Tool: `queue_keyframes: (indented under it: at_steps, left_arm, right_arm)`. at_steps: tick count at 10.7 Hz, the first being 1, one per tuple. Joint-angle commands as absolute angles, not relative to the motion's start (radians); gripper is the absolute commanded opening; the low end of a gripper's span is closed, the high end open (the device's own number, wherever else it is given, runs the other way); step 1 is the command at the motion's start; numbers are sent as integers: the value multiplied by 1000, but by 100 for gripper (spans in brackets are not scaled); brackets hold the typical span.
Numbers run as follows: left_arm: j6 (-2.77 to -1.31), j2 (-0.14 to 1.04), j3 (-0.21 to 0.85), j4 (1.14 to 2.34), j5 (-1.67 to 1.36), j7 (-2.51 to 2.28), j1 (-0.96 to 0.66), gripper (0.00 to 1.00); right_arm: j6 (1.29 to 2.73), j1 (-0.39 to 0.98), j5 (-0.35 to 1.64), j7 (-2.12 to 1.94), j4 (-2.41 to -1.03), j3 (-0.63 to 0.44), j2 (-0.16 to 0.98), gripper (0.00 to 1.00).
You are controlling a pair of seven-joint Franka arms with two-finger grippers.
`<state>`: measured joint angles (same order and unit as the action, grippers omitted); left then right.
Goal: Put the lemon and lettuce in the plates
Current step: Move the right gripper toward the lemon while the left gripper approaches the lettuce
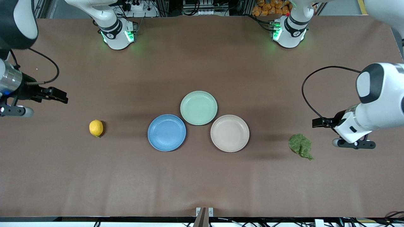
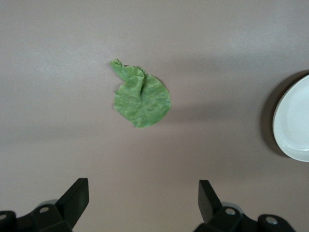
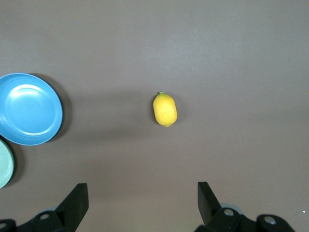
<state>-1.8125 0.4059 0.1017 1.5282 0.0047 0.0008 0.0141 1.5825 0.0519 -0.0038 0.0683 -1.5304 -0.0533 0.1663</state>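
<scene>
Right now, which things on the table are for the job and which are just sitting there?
For the job: lemon, lettuce, blue plate, beige-pink plate, open left gripper, open right gripper.
Just sitting: light green plate.

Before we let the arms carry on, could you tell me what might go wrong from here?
1. The lemon is oval and smooth, so it may roll when the open right gripper closes on it.
2. The lettuce lies flat, so the open left gripper may scrape the table or miss it.
3. The green plate is close to the blue plate and beige plate; a drop could land in it.
</scene>
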Motion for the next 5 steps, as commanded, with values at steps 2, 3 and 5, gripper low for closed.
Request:
queue_keyframes:
  at_steps: [2, 3, 5]
  left_arm:
    - [-1896, 452, 101, 1509, 71, -9, -18, 100]
    - [-1923, 469, 100, 1509, 74, -9, -14, 100]
    - [-2037, 524, 100, 1516, 81, -8, -14, 100]
  right_arm:
    - [1577, 5, 11, 64, -1511, -48, 253, 100]
    - [1581, -1, 12, 63, -1511, -48, 274, 100]
    - [1598, -14, 11, 63, -1505, -48, 340, 100]
